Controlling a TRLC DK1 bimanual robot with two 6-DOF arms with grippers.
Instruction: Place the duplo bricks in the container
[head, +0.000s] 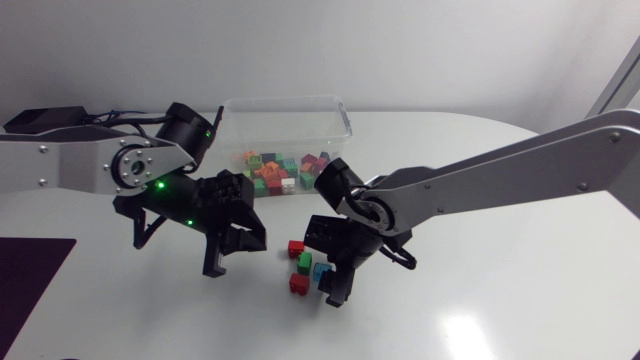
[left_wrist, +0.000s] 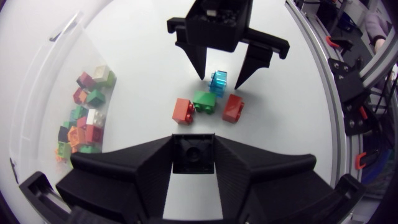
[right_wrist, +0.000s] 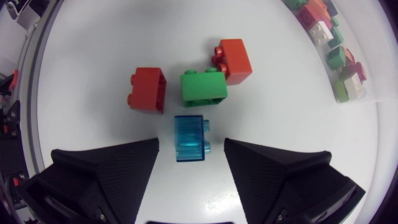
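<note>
Four loose duplo bricks lie on the white table: a red brick (head: 296, 248), a green brick (head: 304, 263), a clear blue brick (head: 320, 271) and a second red brick (head: 298, 284). My right gripper (right_wrist: 189, 163) stands open over the blue brick (right_wrist: 189, 138), a finger on each side of it, neither touching. The green brick (right_wrist: 203, 89) and both red bricks lie just to the left of it. My left gripper (left_wrist: 193, 163), to the left of the pile, is shut on a black brick (left_wrist: 193, 151). The clear container (head: 285, 112) behind holds several coloured bricks.
In the left wrist view, the container wall (left_wrist: 37, 112) runs beside my left gripper, with several bricks behind it. A dark mat (head: 30, 275) lies at the table's left edge. White tabletop stretches in front of and to the right of the pile.
</note>
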